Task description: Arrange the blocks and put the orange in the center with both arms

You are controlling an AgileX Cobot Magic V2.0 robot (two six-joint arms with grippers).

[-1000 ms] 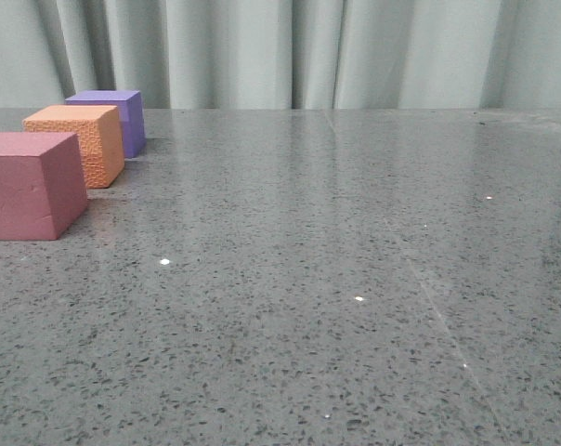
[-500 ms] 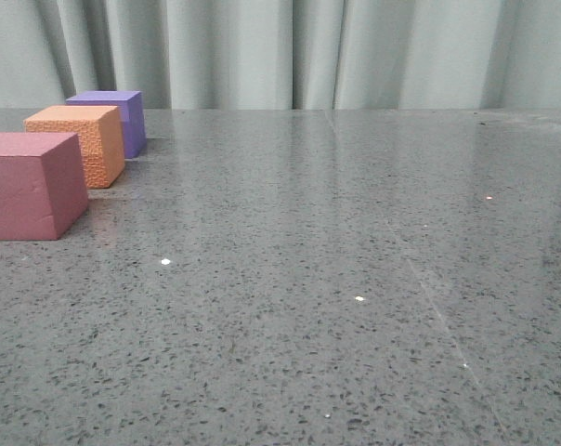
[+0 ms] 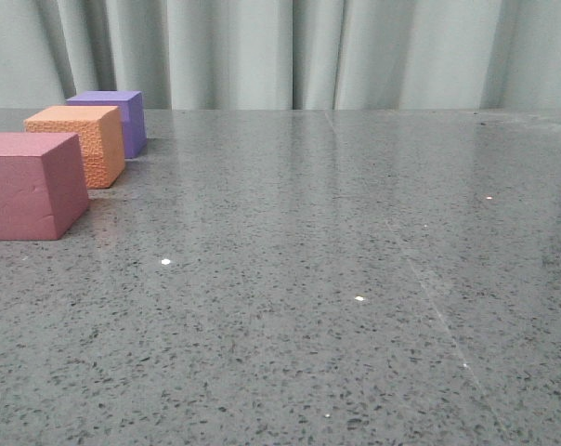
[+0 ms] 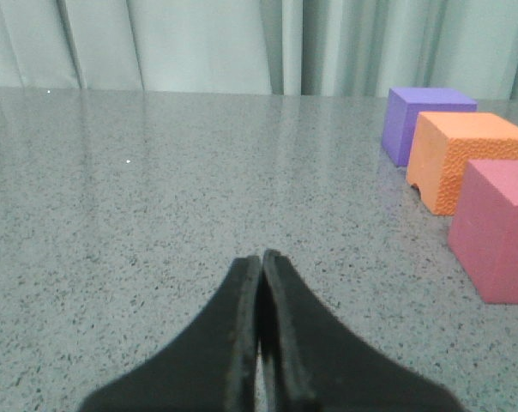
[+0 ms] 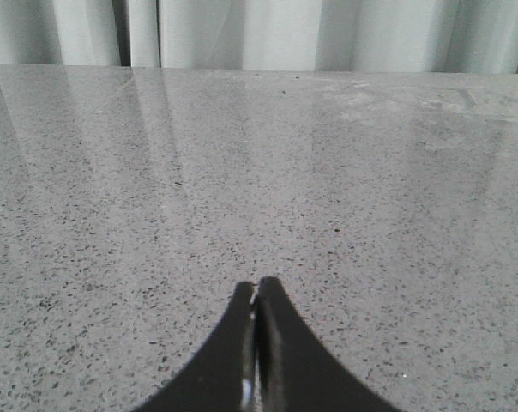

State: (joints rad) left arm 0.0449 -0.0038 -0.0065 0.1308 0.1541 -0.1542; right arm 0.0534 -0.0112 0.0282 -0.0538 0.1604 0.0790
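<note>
Already you have the three cubes lined up along the far-left side of the surface: the pink-red block nearest the camera, the orange block behind it, and the purple block farthest back. So the orange one sits between the other two, which is where the task wants it. From the front view the orange and purple cubes overlap, so you cannot tell whether they touch; the left wrist view shows the same row, with the orange cube's small notch at its lower edge, and again leaves it unclear whether any gap remains between neighbours.

Your left pincer is closed on nothing, its two jaws pressed together, and it hovers low over bare stone with the row off to one side, near but apart from it. Your right pincer is likewise closed and empty, looking out over a bare stretch of speckled stone with no block ahead of it. Neither arm shows in the front view, which suggests both are pulled back from the blocks.

Judging by this layout, the arranging looks done or close to it. If you want a tidier line, the orange cube seems set slightly off the others' axis, though the angle makes that hard to confirm.
</note>
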